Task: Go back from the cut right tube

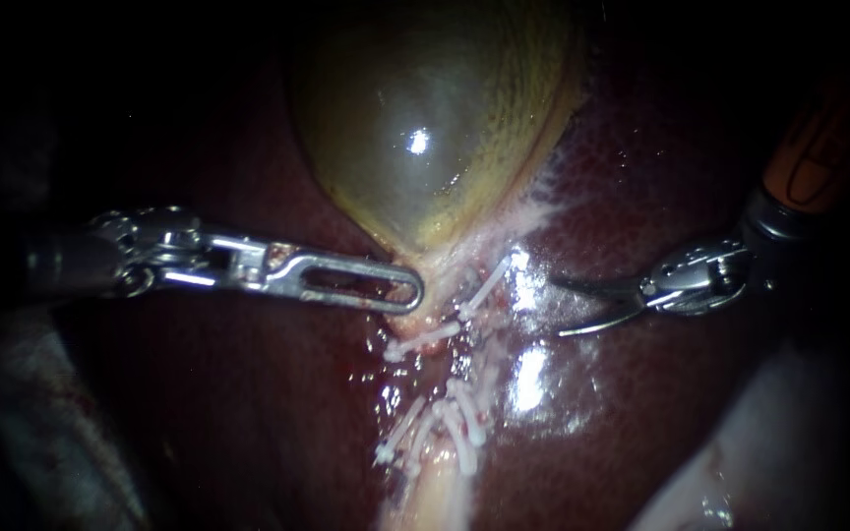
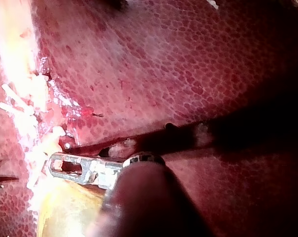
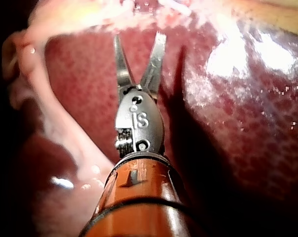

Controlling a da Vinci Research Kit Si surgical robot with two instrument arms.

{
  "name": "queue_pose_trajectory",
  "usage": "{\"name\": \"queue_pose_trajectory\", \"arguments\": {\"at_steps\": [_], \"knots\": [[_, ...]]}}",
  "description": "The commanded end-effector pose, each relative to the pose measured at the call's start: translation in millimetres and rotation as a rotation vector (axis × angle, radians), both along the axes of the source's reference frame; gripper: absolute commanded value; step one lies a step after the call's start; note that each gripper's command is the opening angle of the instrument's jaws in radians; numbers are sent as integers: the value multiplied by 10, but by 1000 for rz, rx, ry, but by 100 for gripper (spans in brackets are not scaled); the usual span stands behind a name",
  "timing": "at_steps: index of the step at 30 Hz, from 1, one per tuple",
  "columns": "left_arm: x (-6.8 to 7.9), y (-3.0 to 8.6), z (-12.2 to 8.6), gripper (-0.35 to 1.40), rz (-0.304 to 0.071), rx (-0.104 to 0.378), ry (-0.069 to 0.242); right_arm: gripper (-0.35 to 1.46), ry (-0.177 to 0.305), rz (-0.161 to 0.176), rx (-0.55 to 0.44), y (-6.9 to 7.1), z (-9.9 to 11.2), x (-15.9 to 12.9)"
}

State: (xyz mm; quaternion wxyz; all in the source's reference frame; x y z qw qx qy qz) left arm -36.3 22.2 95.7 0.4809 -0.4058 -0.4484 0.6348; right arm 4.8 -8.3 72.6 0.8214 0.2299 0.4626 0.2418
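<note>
The gallbladder (image 1: 425, 128) narrows to a pale neck where several white clips (image 1: 445, 413) sit across the tubes. One more clip (image 1: 489, 285) lies on the right tube, near the neck. My right instrument (image 1: 558, 307) has curved blades that stand open over the liver, a short way right of that clip and touching nothing. In the right wrist view its blades (image 3: 139, 37) spread apart just short of the pale tissue ahead. My left instrument (image 1: 410, 292) has windowed jaws that lie together on the gallbladder's neck; they show again in the left wrist view (image 2: 55, 165).
Dark red liver (image 1: 661, 197) surrounds the field, with wet glints beside the clips. A pale strand (image 1: 435, 482) runs on from the clips toward the view's lower edge. Pale loose tissue (image 3: 65, 133) hangs beside my right instrument. Clips (image 2: 16, 101) also show in the left wrist view.
</note>
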Motion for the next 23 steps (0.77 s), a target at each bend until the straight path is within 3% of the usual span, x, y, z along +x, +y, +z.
{"name": "queue_pose_trajectory", "arguments": {"at_steps": [1,13,23], "knots": [[-1,0,1,-35,2,0,1,59,0,0,0,0,0,0],[-4,0,6,-35,4,5,0,61,0,0,0,0,0,0],[-4,0,6,-35,6,6,-2,79,0,0,0,0,1,0]]}}
